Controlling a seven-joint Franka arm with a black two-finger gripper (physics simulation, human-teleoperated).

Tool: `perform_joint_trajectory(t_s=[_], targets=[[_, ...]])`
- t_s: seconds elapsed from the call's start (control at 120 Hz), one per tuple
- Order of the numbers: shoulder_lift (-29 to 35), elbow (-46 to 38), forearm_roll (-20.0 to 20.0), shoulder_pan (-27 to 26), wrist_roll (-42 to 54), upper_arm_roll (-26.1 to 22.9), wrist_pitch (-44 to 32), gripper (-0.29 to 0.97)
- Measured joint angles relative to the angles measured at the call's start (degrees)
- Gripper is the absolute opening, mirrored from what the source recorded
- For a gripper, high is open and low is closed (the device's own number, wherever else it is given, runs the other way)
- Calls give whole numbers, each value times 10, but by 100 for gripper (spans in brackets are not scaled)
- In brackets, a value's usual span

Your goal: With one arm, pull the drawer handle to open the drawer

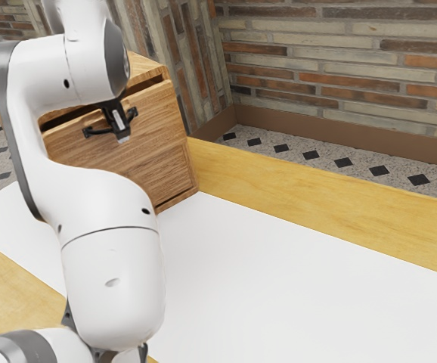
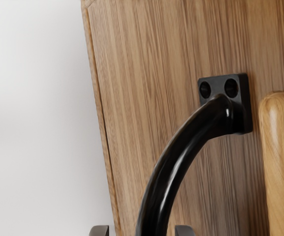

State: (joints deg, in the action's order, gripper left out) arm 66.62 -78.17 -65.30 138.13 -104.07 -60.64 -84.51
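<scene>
A wooden cabinet (image 1: 147,69) stands at the back of the table toward the exterior view's left. Its drawer front (image 1: 131,162) sits a little out from the body, with a dark gap behind its top edge. A black curved handle (image 1: 96,131) runs across that front. My gripper (image 1: 119,127) reaches down onto the handle, fingers on either side of the bar. In the wrist view the handle (image 2: 181,147) arcs from its screwed mounting plate (image 2: 225,101) down between my two fingertips (image 2: 99,230), against the drawer front (image 2: 147,59).
My white arm (image 1: 105,249) fills the exterior view's left foreground and hides part of the cabinet. A white mat (image 1: 294,287) covers the wooden table (image 1: 317,197). A brick wall and tiled floor lie beyond. A rounded wooden edge (image 2: 279,162) stands beside the mounting plate.
</scene>
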Motion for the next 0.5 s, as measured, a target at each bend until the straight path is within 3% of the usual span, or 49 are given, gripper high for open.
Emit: perform_joint_trajectory(t_s=[0.5], targets=[[3,-22,21,-46,-1,17,-1,9]])
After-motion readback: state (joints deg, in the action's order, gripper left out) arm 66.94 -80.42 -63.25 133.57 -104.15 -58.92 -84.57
